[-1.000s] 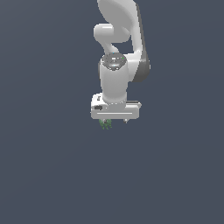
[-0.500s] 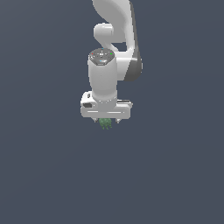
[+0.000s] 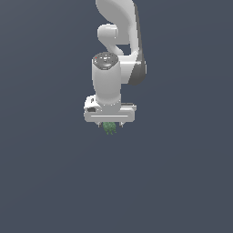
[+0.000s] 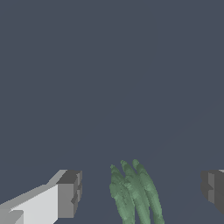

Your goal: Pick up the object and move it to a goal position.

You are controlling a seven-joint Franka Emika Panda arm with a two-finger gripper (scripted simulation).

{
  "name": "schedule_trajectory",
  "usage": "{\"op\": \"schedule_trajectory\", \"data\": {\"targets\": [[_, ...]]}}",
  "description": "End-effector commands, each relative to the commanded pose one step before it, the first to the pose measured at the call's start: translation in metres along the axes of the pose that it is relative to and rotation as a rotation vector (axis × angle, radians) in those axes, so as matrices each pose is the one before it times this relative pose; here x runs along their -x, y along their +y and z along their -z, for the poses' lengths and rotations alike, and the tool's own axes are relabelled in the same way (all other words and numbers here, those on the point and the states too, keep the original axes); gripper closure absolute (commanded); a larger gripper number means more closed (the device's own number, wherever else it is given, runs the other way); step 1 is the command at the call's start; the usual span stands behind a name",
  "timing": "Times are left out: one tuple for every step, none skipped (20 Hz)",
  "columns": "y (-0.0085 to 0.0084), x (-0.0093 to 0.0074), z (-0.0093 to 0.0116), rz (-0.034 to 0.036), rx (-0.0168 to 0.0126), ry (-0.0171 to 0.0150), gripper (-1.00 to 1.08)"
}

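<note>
1 arm works here, and its gripper (image 3: 109, 124) hangs directly over the object (image 3: 109, 128), a small dark-green knobbly clump poking out below the white hand. In the wrist view the object (image 4: 133, 194) sits between the 2 fingers (image 4: 68, 194), with clear gaps on both sides, so the jaws are spread and grip nothing. The step in hand looks like the final approach before grasping. Next, the jaws would need to close squarely on the clump, then lift. Plain grey ground surrounds the spot, with no visible edges or obstacles; no goal marker shows.
</note>
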State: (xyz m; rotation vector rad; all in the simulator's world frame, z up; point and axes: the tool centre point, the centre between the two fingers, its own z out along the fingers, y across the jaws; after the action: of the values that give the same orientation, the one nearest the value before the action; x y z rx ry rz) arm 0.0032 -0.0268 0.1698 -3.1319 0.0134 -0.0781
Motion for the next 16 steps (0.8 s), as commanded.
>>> {"op": "schedule_trajectory", "data": {"targets": [[0.00218, 0.00665, -0.00494, 0.02875, 0.00111, -0.00453, -0.92], [0.00089, 0.00331, -0.00237, 0.01439, 0.00046, -0.00211, -0.92], [0.00089, 0.00364, -0.00256, 0.01565, 0.00044, -0.00231, -0.92], [0.00086, 0.00397, -0.00275, 0.01692, 0.00042, -0.0025, -0.92], [0.00082, 0.00431, -0.00294, 0.01823, 0.00038, -0.00268, -0.92], [0.00076, 0.00466, -0.00312, 0.01952, 0.00032, -0.00287, -0.92], [0.00066, 0.00502, -0.00331, 0.02086, 0.00024, -0.00307, -0.92], [0.00054, 0.00535, -0.00346, 0.02203, 0.00015, -0.00323, -0.92], [0.00035, 0.00523, -0.00332, 0.02138, 0.00004, -0.00312, -0.92], [0.00018, 0.00495, -0.0031, 0.02011, -0.00006, -0.00292, -0.92], [0.00003, 0.00466, -0.00288, 0.01885, -0.00014, -0.00272, -0.92], [-0.00009, 0.00436, -0.00266, 0.01759, -0.0002, -0.00253, -0.92], [-0.00018, 0.00405, -0.00245, 0.01629, -0.00025, -0.00233, -0.92], [-0.00027, 0.00374, -0.00224, 0.01502, -0.00028, -0.00213, -0.92], [-0.00031, 0.00342, -0.00203, 0.01372, -0.0003, -0.00194, -0.92], [-0.00034, 0.0031, -0.00183, 0.01242, -0.00031, -0.00174, -0.92]]}}
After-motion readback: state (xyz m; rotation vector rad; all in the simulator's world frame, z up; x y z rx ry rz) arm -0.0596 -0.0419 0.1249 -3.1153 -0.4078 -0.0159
